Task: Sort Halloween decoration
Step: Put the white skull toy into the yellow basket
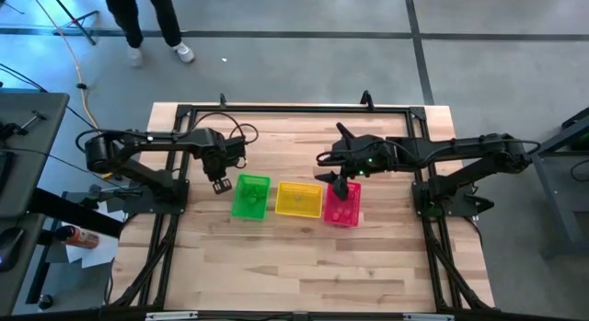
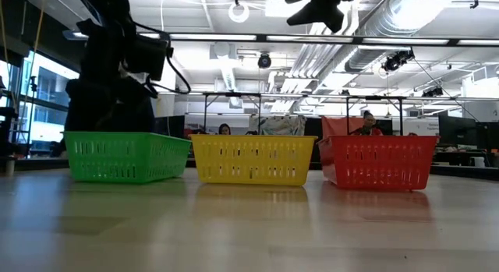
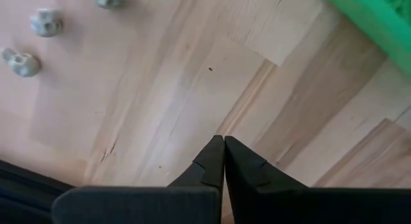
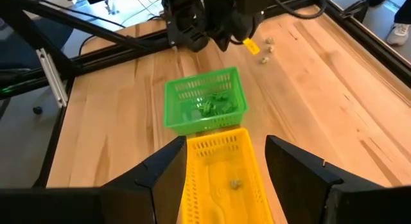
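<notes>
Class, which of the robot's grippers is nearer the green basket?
Left. The left gripper sits just beside the green basket; the right gripper hangs over the pink basket.

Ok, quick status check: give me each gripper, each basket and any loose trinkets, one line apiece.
left gripper: shut, empty, beside the green basket.
right gripper: open, empty, above the yellow and pink baskets.
green basket: upright, green trinkets inside.
yellow basket: upright, one small pale piece visible inside.
pink basket: upright, contents unclear.
pale trinkets: loose on the table, unsorted.
</notes>
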You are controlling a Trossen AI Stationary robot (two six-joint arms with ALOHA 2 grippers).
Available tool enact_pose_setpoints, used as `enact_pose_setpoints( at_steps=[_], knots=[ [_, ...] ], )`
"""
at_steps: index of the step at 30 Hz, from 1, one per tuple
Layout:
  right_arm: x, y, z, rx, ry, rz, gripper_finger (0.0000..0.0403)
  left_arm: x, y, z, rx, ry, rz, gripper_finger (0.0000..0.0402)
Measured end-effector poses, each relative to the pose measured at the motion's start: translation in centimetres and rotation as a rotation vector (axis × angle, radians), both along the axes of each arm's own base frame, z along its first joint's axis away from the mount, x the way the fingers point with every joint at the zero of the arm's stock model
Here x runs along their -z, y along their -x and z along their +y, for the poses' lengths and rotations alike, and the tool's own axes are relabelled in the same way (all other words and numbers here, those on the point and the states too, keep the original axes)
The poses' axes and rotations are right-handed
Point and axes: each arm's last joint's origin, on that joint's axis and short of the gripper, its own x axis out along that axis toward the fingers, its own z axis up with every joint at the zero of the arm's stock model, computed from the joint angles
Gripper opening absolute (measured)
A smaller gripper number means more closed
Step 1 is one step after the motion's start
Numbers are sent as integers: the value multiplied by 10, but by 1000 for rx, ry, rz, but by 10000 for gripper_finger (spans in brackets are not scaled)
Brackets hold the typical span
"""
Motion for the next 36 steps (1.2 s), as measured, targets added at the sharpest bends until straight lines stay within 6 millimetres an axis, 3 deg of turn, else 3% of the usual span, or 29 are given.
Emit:
enact_pose_setpoints(
  at_steps=[18, 26, 32, 36],
  knots=[
    [4, 2, 0, 5, -7, 43, 206, -22, 7, -3, -43, -53, -113, 0],
    [4, 2, -1, 8, -6, 43, 206, -54, -6, 15, -15, -256, -183, 2],
    [4, 2, -1, 31, -41, 41, 206, -52, 4, 37, 21, -240, -165, 44],
    [3, 2, -1, 45, -63, 38, 206, -44, 7, 47, 175, -243, -187, 95]
  ],
)
